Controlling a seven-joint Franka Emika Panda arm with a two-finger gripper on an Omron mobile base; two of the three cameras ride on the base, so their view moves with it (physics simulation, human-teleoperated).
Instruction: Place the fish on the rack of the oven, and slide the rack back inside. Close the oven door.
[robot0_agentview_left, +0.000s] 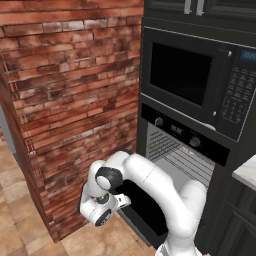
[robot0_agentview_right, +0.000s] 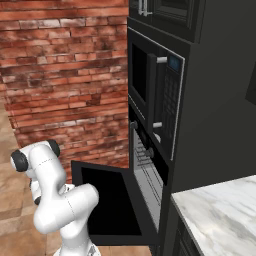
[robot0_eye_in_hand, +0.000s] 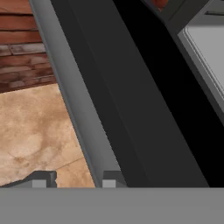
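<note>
Hand (robot0_eye_in_hand: 73, 180) open at oven door (robot0_agentview_right: 107, 210) handle bar (robot0_eye_in_hand: 76, 96), door hanging open, rack (robot0_agentview_left: 187, 162) apparently inside, closing left.

The oven door (robot0_agentview_left: 142, 207) hangs open below the oven (robot0_agentview_left: 182, 150), behind the arm (robot0_agentview_left: 150, 185).

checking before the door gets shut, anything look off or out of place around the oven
Nothing looks spilled or damaged. The oven door hangs open, its handle close against the gripper. The rack sits level inside the oven.
</note>
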